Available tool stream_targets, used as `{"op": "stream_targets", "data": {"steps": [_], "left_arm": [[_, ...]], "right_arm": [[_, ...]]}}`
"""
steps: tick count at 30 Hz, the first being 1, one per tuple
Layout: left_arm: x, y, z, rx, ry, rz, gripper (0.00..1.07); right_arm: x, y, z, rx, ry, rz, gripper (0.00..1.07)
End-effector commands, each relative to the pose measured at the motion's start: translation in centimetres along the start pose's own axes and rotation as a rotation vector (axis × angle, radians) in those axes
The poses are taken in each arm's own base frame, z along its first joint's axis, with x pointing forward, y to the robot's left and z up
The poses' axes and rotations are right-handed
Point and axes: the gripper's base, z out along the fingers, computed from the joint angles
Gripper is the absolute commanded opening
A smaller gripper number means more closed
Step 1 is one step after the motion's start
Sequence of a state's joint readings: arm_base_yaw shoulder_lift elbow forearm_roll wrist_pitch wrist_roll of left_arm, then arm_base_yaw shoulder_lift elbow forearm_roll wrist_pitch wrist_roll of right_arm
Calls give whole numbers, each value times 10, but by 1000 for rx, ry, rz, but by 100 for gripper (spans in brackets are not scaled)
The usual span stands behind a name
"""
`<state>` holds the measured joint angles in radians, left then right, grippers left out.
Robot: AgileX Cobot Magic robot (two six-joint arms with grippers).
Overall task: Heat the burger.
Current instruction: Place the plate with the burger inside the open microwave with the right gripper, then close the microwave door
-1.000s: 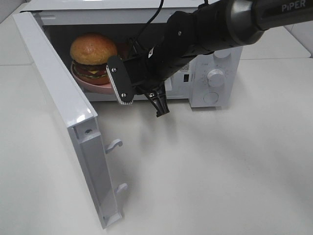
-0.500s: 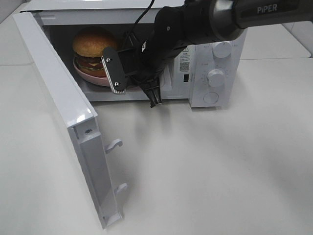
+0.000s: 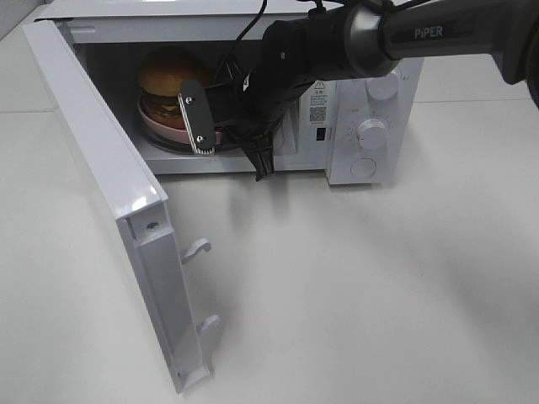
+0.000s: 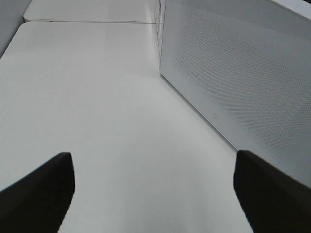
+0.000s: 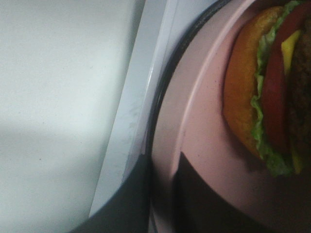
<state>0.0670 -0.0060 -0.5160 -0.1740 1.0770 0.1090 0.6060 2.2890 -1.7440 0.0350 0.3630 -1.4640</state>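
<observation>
- The burger [image 3: 173,71] is seen on a pink plate [image 3: 160,128] inside the cavity of a white microwave [image 3: 347,147], which is set at the far edge of the desk [image 3: 379,295]
- The plate's rim is clamped by the right gripper [image 5: 163,199]; in the right wrist view one dark finger is laid on the plate's inner face and the other outside the rim
- The right part of the opening and part of the plate are hidden by the right arm [image 3: 337,50], which is stretched in from the right edge
- The door [image 3: 109,177] is swung wide open toward the near left corner, and two latch hooks [image 3: 195,248] are carried on its free edge
- Two dials [image 3: 370,133] and a round button [image 3: 364,167] are placed on the control panel
- "PiPER" [image 3: 438,32] is printed on the arm, and a QR label [image 3: 317,114] is stuck beside the opening, its small text not readable
- The left gripper [image 4: 155,194] is held spread wide above bare desk, beside a white perforated panel [image 4: 243,87]
</observation>
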Motion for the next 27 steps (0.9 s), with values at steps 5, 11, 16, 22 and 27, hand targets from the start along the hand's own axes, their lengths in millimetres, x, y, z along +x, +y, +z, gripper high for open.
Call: {"op": "stream_targets", "data": {"steps": [5, 11, 16, 22, 27], "left_arm": [[1, 0, -2, -1, -21, 2, 82], [1, 0, -2, -1, -21, 2, 82], [1, 0, -2, -1, -21, 2, 82], [1, 0, -2, -1, -21, 2, 82], [1, 0, -2, -1, -21, 2, 82]], "right_arm": [[0, -12, -3, 81, -7, 6, 14], [0, -12, -3, 77, -7, 8, 31], [0, -11, -2, 70, -10, 73, 42], [0, -8, -10, 54, -9, 88, 44], [1, -1, -23, 58, -8, 81, 44]]}}
